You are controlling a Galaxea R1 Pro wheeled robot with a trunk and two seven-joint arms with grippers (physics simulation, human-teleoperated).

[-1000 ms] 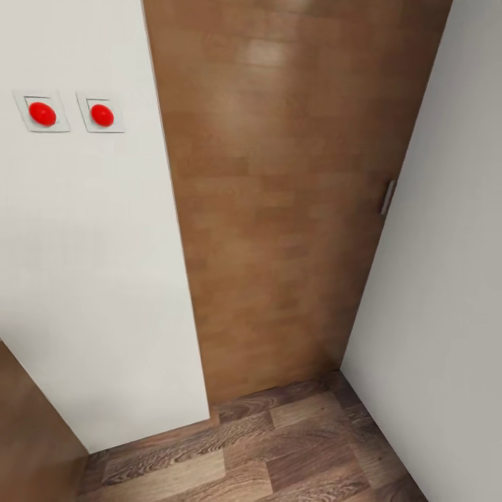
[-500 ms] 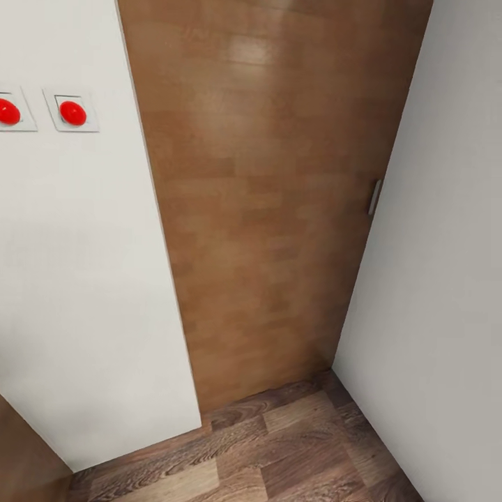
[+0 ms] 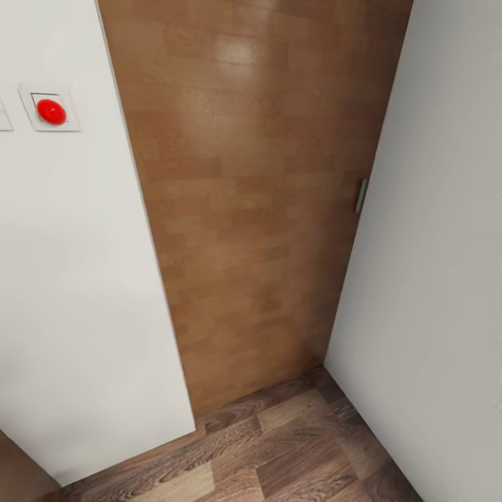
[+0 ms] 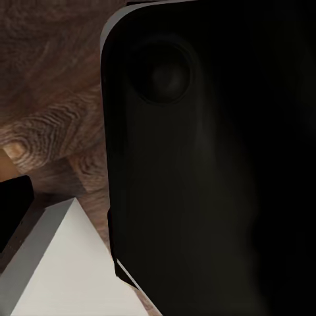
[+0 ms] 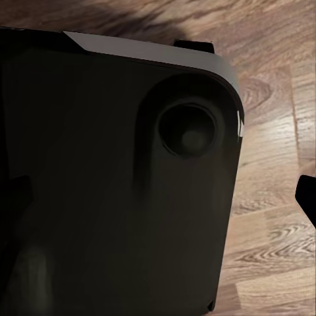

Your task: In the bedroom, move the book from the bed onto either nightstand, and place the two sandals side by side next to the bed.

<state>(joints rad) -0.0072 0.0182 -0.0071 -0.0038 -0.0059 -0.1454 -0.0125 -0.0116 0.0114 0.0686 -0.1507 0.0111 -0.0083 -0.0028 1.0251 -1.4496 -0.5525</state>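
None of the task's things are in view. I face a closed brown wooden door (image 3: 258,195) with a small metal handle (image 3: 360,195) in a narrow passage. In the left wrist view a dark fingertip (image 4: 12,214) of my left gripper (image 4: 158,210) sits at the picture's edge, in front of my own black body panel (image 4: 217,164). In the right wrist view a dark fingertip (image 5: 307,194) of my right gripper (image 5: 158,191) sits at the far edge, before the same kind of black panel (image 5: 112,184). The fingers stand wide apart with nothing between them.
A white wall (image 3: 70,279) with a red round switch (image 3: 51,111) stands close on the left. Another white wall (image 3: 432,279) closes the right side. Brown wood-plank floor (image 3: 279,453) runs up to the door. The corner of the left wall stands beside my left arm.
The whole head view has shifted left, so the camera has turned right. One of the two red switches has slid out of the picture. The door and walls themselves have not moved.
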